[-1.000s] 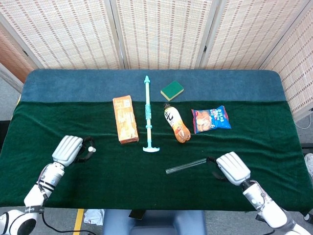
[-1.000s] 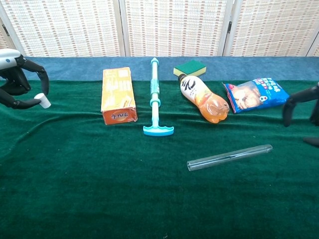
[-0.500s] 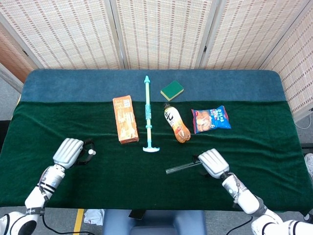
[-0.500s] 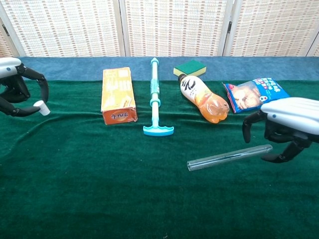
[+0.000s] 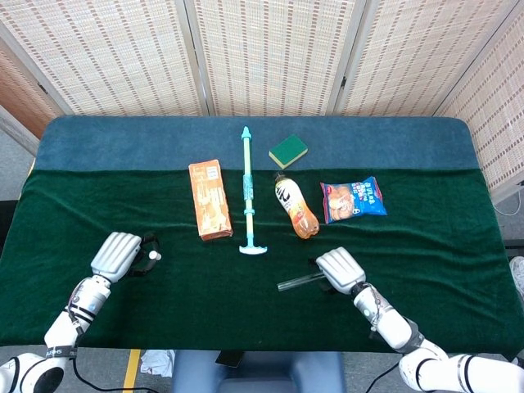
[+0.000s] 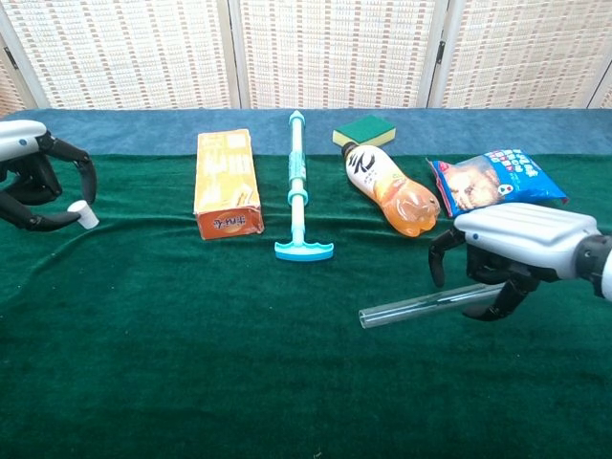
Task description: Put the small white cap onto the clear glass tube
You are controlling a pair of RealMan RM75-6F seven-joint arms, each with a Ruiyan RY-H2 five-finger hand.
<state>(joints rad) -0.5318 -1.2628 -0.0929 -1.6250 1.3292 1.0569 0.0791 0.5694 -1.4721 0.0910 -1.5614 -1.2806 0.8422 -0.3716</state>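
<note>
A: Which step is in hand?
B: The glass tube (image 6: 435, 301), below the orange bottle (image 6: 392, 191), is straddled by the right hand (image 6: 507, 253), fingers spread, ungrasped. The white cap (image 6: 82, 214) is pinched by the left hand (image 6: 33, 177).
A: Next?
B: The tube must be grasped, then lifted.

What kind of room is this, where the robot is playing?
Probably a robot practice or test room, not a home. A table under green cloth holds unrelated things in a row: a drink bottle, a snack bag, a sponge. Woven folding screens stand behind it.
</note>
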